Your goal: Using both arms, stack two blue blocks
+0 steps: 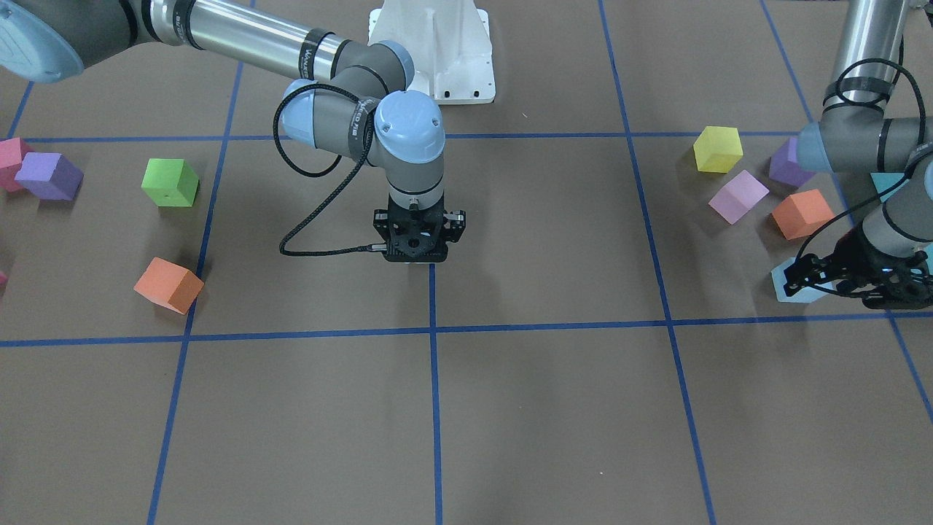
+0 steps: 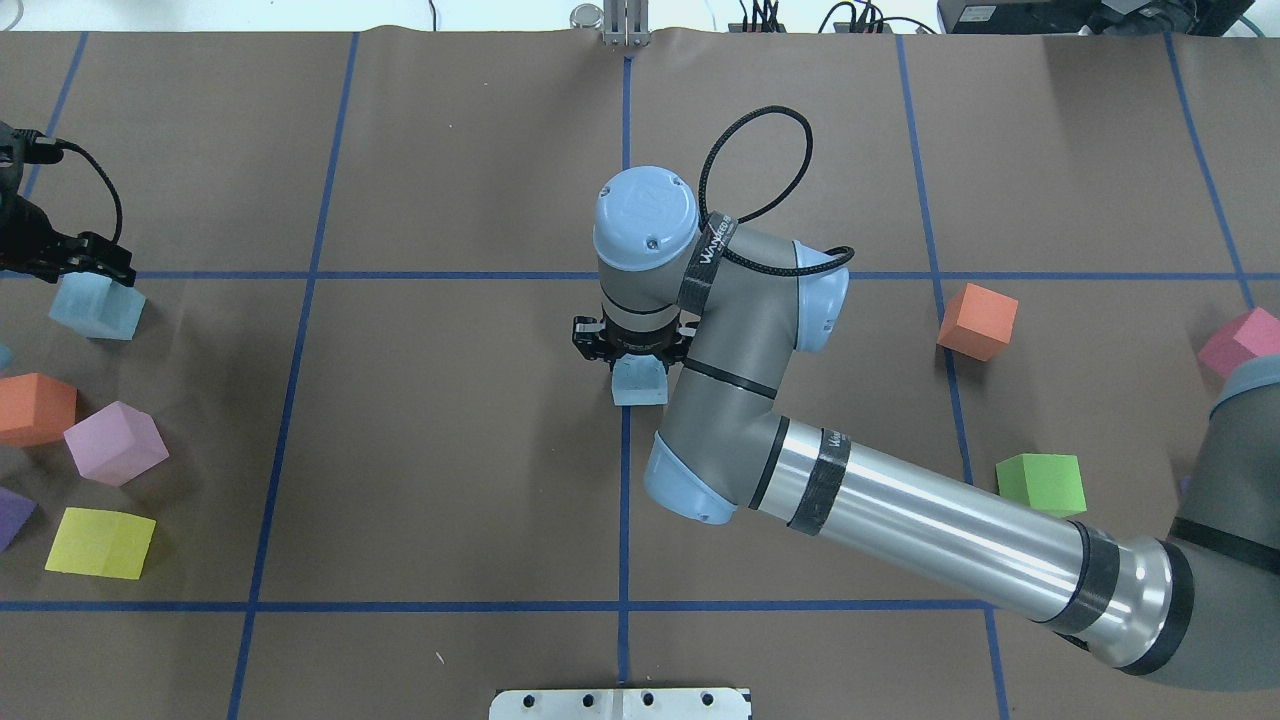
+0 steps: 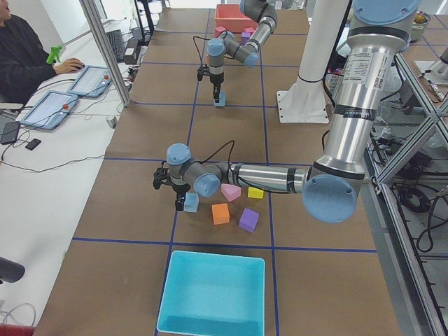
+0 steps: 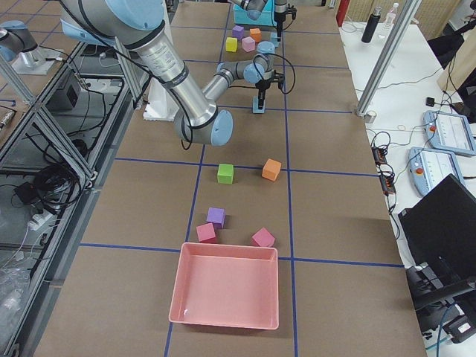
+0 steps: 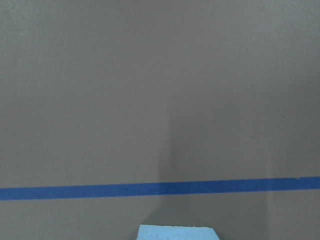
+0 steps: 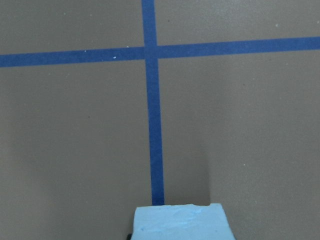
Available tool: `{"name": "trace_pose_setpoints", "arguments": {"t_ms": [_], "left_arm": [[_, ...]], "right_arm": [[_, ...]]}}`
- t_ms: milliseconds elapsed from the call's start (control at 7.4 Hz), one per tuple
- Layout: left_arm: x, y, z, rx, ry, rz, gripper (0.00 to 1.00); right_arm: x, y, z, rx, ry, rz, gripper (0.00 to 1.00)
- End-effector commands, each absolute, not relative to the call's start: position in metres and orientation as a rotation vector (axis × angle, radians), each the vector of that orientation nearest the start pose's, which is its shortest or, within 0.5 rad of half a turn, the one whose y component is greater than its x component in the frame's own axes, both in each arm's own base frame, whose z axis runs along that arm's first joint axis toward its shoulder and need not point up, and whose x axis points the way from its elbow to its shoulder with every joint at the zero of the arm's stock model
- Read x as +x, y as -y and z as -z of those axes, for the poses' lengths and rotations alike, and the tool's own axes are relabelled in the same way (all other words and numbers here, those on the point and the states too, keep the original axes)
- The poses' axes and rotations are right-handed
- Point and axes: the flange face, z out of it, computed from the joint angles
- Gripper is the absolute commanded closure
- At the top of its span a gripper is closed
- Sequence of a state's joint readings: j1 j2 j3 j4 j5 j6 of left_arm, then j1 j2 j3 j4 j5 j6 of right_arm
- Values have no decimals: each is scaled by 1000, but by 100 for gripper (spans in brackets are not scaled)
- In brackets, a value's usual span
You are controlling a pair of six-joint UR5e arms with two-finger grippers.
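One blue block (image 2: 640, 384) rests on the brown table on the centre tape line. My right gripper (image 2: 634, 352) stands upright over it with its fingers down around the block and looks shut on it. The block fills the bottom edge of the right wrist view (image 6: 182, 223). The second blue block (image 2: 97, 306) lies at the far left of the overhead view and also shows in the front view (image 1: 793, 286). My left gripper (image 2: 80, 262) hangs nearly upright just above its far edge and looks open. The left wrist view shows only that block's top edge (image 5: 179, 232).
Orange (image 2: 35, 408), pink (image 2: 115, 442), yellow (image 2: 100, 542) and purple (image 2: 14, 515) cubes lie near the left block. Orange (image 2: 978, 320), green (image 2: 1042, 482) and magenta (image 2: 1240, 340) cubes lie on the right. A turquoise bin (image 3: 213, 294) and a pink bin (image 4: 225, 294) sit at the table ends.
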State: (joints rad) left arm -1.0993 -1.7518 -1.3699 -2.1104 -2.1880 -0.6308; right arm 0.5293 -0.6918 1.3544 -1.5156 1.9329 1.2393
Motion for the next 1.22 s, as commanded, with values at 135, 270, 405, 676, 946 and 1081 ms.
{"name": "trace_pose_setpoints", "arguments": {"t_ms": [135, 270, 405, 676, 946, 1081], "left_arm": [[209, 563, -611, 109, -774, -22, 2], [210, 563, -611, 109, -774, -24, 6], [210, 562, -614, 101, -771, -19, 20], [212, 564, -611, 102, -774, -20, 42], [214, 566, -609, 108, -777, -29, 44], [217, 567, -596, 105, -803, -39, 44]], "right_arm": [[-618, 475, -194, -18, 796, -63, 42], [-618, 475, -194, -15, 798, -63, 24], [-618, 476, -191, -13, 803, -83, 1], [-616, 476, -185, -12, 812, -88, 0], [-593, 489, -168, -6, 850, -91, 0], [-559, 510, -160, -45, 891, -107, 0]]}}
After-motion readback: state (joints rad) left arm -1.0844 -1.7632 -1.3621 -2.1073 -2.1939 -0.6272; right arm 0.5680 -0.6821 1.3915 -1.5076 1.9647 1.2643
